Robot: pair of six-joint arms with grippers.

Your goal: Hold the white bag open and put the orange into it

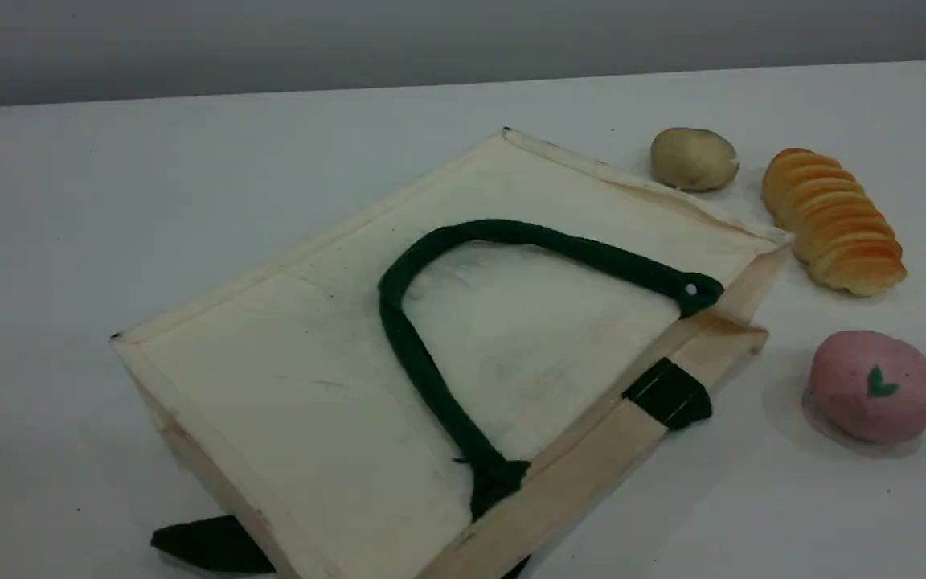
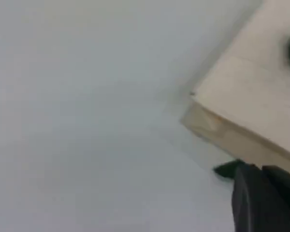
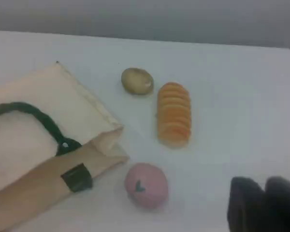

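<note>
The white bag (image 1: 286, 402) is lying flat on the surface (image 1: 69, 201), its mouth facing right and near, its long axis seemingly running near-left to far-right. The left fingers (image 2: 249, 203) are hovering by its left corner, and the right fingers (image 3: 244, 205) nearer the mouth. Whether either pair is spread cannot be told. The orange is the pink round fruit right of the bag's mouth.
</note>
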